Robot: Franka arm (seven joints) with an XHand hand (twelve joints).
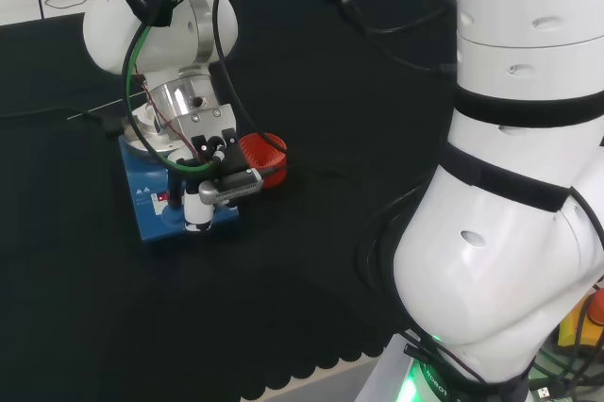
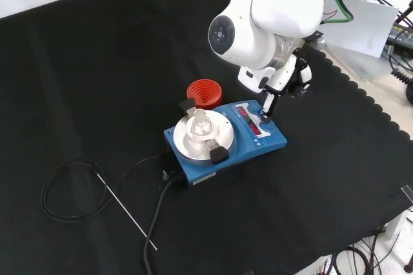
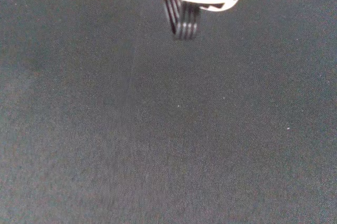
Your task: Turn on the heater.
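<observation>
As you read from the largest body downward, the table (image 2: 97, 62), draped in black cloth, carries everything. Your arm (image 2: 271, 10) reaches in from the top of the front view and ends over the heater (image 2: 222, 149), a blue base with a round metal top plate that sits near the cloth's middle. A small clear glass piece (image 2: 201, 122) stands on that plate. A red ribbed ring (image 2: 204, 94) rests just beside the heater's far edge, and a black cable (image 2: 71, 191) trails off to the left in the front view. The hand (image 2: 277, 84) hangs above the heater's control panel (image 2: 258, 123); one of its fingers (image 2: 265, 112) points straight down onto the panel, the others appear tucked back, holding nothing. You are, by judgement, at the pressing step. Whether the switch is tripped cannot be told, so the next move calls for a short downward press, then a straight lift.
</observation>
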